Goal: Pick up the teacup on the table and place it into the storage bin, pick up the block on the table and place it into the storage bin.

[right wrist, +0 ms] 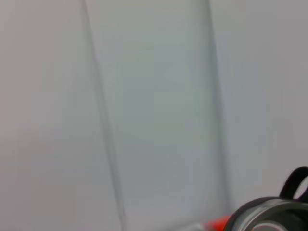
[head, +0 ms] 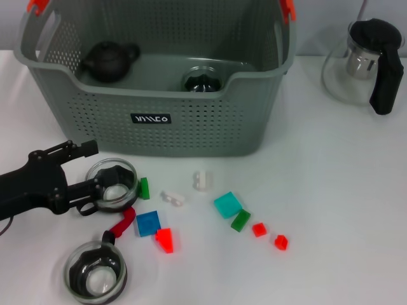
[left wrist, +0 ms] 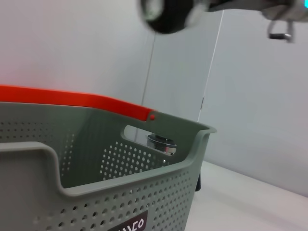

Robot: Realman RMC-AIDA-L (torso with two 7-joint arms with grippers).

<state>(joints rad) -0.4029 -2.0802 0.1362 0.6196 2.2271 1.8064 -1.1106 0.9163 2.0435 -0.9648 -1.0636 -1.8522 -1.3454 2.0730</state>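
Head view shows the left gripper (head: 105, 170) with its fingers open above a glass teacup (head: 112, 184) on the counter (head: 331, 190), at 6 o'clock from the storage bin (head: 159, 95). A blue block (head: 148, 223) lies at 5 o'clock from the teacup.

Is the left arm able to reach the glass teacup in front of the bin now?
Probably yes: the left gripper is already at the glass teacup, and nothing stands between them.
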